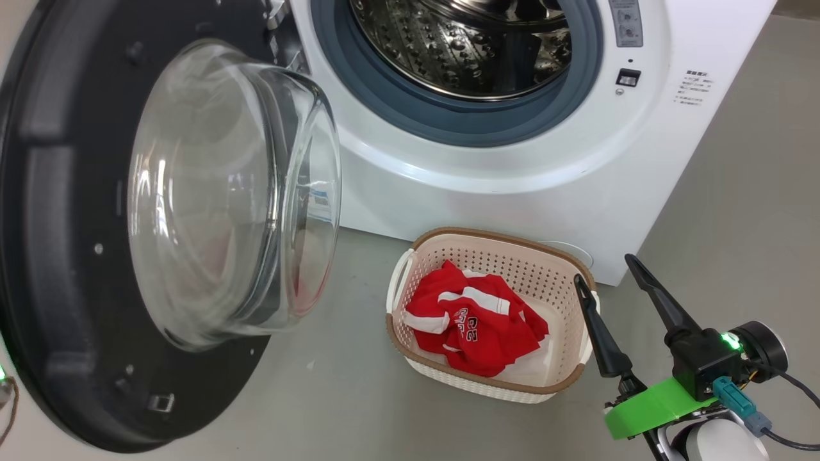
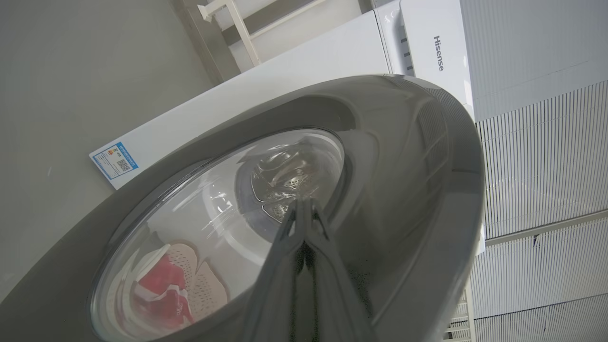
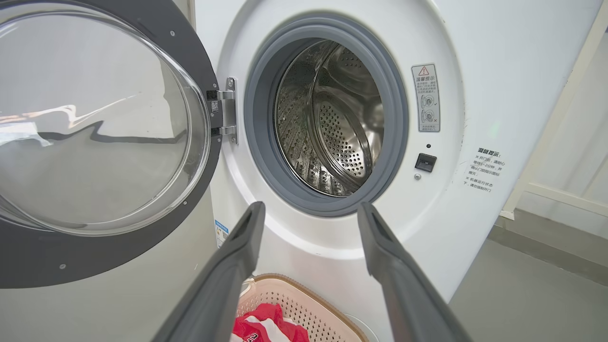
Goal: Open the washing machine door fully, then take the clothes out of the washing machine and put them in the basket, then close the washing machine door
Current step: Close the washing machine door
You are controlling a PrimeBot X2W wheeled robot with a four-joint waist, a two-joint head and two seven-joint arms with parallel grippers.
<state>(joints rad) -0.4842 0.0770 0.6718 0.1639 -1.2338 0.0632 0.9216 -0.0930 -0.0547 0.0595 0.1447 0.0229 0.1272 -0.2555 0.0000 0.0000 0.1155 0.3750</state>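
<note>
1. The washing machine [image 1: 512, 186] is standing on the grey floor [image 1: 737, 192]. Its round opening is showing the shiny steel drum [image 3: 332, 118] inside.
2. The washing machine door [image 1: 57, 256] is hanging wide open on the hinge [image 3: 228, 111] at the left side of the washing machine, as the robot is seeing it. Its clear glass bowl [image 1: 230, 192] is bulging out toward the space in front of the machine.
3. The basket [image 1: 500, 235] is sitting on the floor just in front of the washing machine, below the round opening.
4. The clothes [image 1: 474, 320] are lying bunched up inside the basket. They are red with white stripes.
5. The right gripper [image 1: 604, 268] is hanging in front of the washing machine, just beside the basket's right end. Its two dark fingers are spreading wide apart, with nothing between them.
6. The left gripper [image 2: 301, 203] is pointing at the outer side of the door, the side facing away from the washing machine. Its two fingers are pressing tight together and gripping nothing. I cannot tell if the tips are touching the door.
</note>
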